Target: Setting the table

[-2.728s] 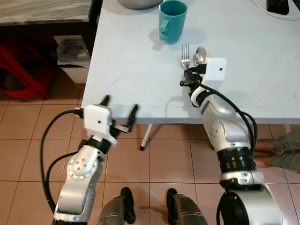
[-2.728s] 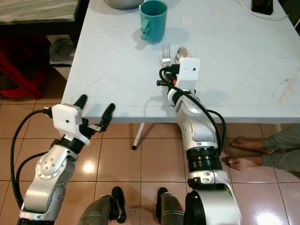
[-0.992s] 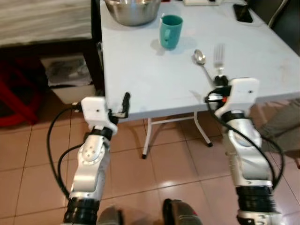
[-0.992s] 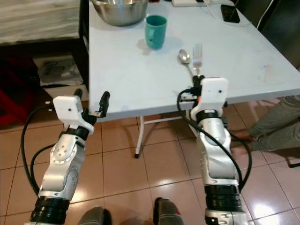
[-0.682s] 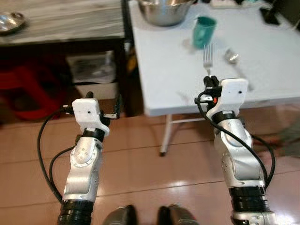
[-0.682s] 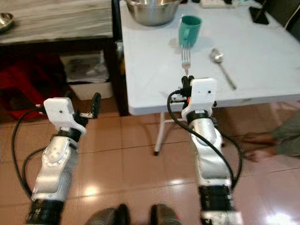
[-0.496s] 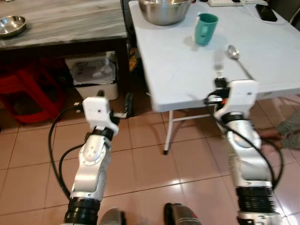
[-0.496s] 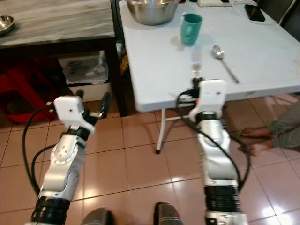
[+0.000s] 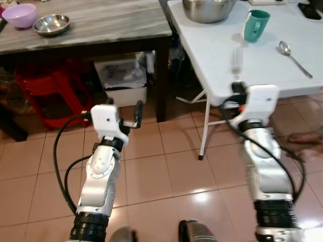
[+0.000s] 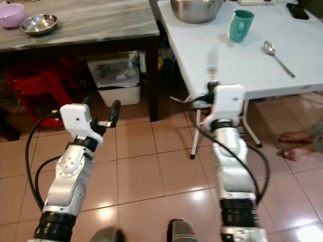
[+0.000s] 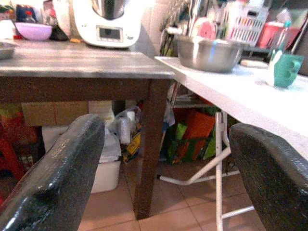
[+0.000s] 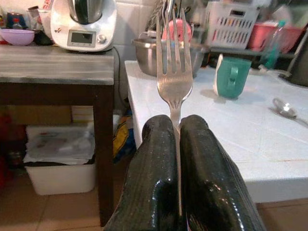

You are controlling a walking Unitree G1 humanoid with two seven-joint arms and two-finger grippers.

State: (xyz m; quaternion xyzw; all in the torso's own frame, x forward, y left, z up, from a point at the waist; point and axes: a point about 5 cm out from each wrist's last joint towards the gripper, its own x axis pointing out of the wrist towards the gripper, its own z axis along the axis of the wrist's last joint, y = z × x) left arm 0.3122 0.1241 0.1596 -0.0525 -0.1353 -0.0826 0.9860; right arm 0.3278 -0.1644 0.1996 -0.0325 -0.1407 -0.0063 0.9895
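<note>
My right gripper is clamped on a fork, the two black fingers pressed together on its handle with the tines pointing straight out beyond the tips. In the head views the fork reads as blurred, standing above my right wrist near the front edge of the white table; my right arm is held out over the tiled floor just in front of that edge. On the white table: a teal mug, a large steel bowl behind it at the far side, and a spoon lying flat, well apart from the fork and to the right of the mug. My left gripper hangs over the floor beside the dark wooden table, fingers spread apart with nothing between them. On the wooden table: a purple bowl and a small steel bowl, just beside each other at the far left. Under that table: a red stool and a white bin. Left wrist view also shows a white kitchen appliance at the back of the wooden table. A person's bare foot rests on the floor to the right of the white table.
</note>
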